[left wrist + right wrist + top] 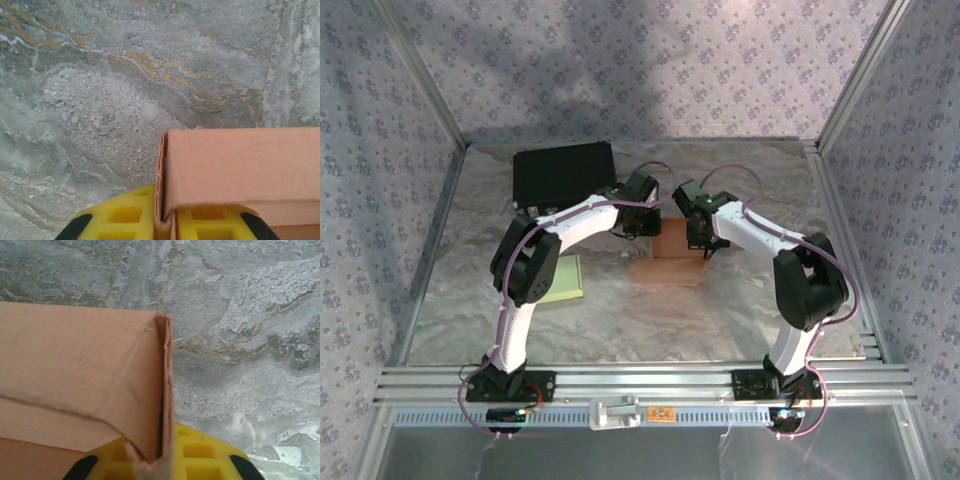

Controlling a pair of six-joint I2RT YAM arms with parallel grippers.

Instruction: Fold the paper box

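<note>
The paper box [670, 248] is brown cardboard, partly raised into shape at the middle of the table, with a flat flap lying toward the front. My left gripper [644, 222] is at its left side. In the left wrist view the yellow fingers [127, 216] of my left gripper [167, 207] are slightly open around the box's upright left wall [161, 170]. My right gripper [706, 240] is at the box's right side. In the right wrist view my right gripper [155, 456] is shut on the doubled right wall [165, 390] of the paper box [75, 380].
A black flat case [563, 172] lies at the back left. A pale green pad [563, 280] lies beside the left arm's elbow. Patterned enclosure walls stand on three sides, and an aluminium rail [640, 382] runs along the near edge of the silvery table [620, 320].
</note>
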